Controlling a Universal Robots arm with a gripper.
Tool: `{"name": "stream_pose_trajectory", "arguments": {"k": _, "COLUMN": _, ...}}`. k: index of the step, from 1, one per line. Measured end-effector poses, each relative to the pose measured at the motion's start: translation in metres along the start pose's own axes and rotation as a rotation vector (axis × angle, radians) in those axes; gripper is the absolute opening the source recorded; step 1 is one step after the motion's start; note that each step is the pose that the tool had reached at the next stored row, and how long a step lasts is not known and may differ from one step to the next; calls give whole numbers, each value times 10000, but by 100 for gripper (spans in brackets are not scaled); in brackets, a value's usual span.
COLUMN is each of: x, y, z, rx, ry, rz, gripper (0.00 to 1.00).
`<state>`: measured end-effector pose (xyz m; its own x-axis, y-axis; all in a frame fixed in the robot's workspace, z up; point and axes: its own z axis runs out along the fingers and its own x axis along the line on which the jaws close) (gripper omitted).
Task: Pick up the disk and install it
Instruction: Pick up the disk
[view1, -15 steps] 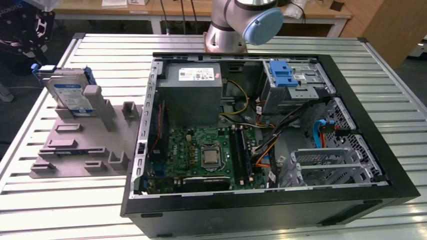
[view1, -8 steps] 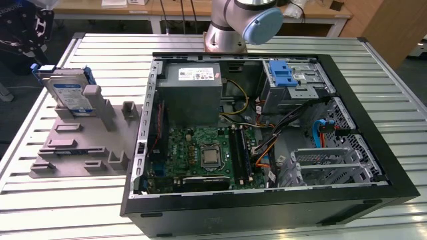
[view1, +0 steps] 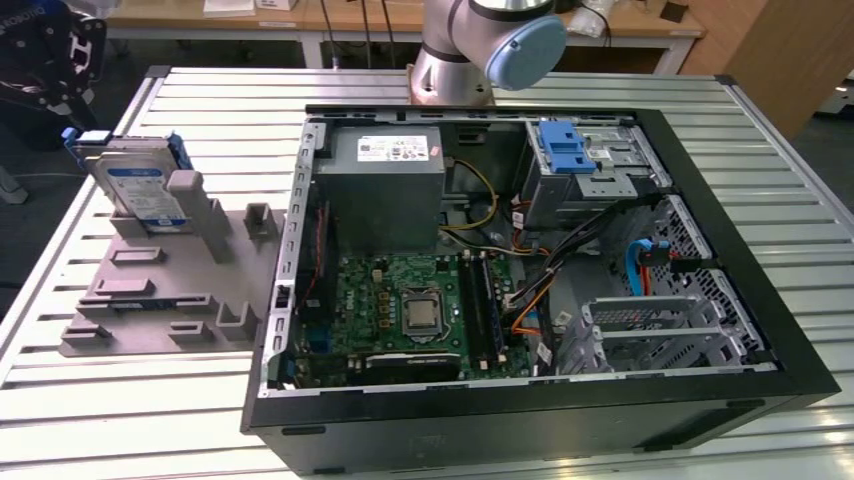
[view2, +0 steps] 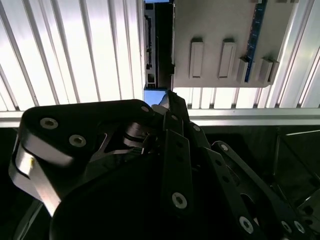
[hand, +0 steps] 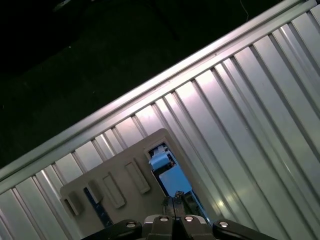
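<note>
The disk (view1: 140, 188), a silver-grey drive with a white-and-blue label in a blue carrier, stands on edge in a slot of the grey holder (view1: 147, 290) at the exterior view's left, outside the computer case (view1: 534, 250). My black gripper (view1: 70, 110) hangs just above and behind the disk's top corner. In the first wrist view the fingertips (hand: 175, 199) sit pressed together right over the disk's blue end (hand: 167, 172). The second wrist view has the gripper (view2: 167, 97) shut beside the disk's edge (view2: 156, 50). Nothing shows between the fingers.
The open case lies on the slatted metal table (view1: 200, 100), with a motherboard (view1: 400, 310), a grey power supply (view1: 387, 185) and a drive bay with a blue latch (view1: 567, 150). The arm's base (view1: 467, 50) stands behind the case. The table's edge (hand: 125, 100) runs close to the holder.
</note>
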<state>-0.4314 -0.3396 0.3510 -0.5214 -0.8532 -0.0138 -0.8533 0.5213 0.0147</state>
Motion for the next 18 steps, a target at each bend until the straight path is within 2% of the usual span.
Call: {"name": "stream_pose_trajectory", "arguments": {"k": 18, "x": 0, "y": 0, "z": 0, "rx": -17, "ry": 18, "rz": -1257, "gripper": 11}}
